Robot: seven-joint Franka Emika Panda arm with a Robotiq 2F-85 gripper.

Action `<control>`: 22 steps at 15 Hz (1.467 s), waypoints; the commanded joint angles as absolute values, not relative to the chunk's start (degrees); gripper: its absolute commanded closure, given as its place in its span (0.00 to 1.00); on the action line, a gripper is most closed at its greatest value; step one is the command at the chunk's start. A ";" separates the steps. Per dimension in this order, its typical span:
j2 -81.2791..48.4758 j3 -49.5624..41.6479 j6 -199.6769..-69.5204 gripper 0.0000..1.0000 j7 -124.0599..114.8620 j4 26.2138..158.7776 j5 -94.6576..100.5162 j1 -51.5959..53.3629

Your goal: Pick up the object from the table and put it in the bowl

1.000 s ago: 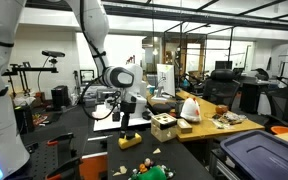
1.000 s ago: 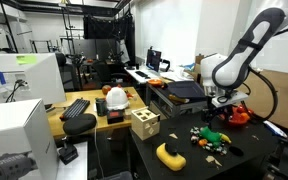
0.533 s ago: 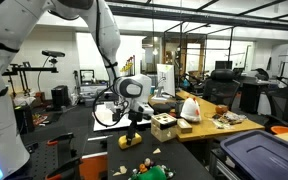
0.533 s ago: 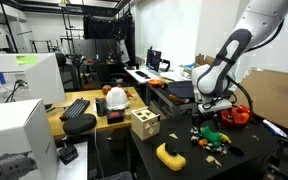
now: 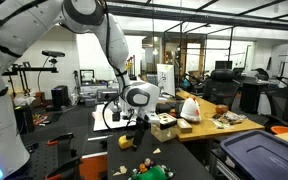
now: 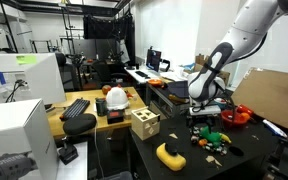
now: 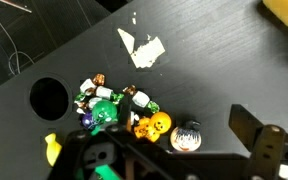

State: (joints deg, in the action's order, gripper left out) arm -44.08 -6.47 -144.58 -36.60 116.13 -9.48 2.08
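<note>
Your gripper (image 7: pixel 172 160) hung released and empty above the counter (image 7: pixel 214 60), with the toy pile (image 7: pixel 124 108) at its 11 o'clock. The pieces lay crowded together, so closing there risked pinching two or scattering them.

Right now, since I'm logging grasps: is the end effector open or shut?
Open. In the wrist view the end effector shows its fingers wide apart above the toy pile, gripping nothing.
</note>
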 commanded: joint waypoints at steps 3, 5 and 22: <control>-49.88 -7.86 -142.77 0.00 -43.12 108.93 -14.28 2.27; -51.67 -8.11 -142.71 0.00 -45.23 107.15 -15.03 2.07; -57.08 -7.58 -142.17 0.00 -50.41 100.99 -14.77 0.78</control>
State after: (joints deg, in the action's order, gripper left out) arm -56.80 -8.08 -144.29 -51.93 102.48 -14.99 1.74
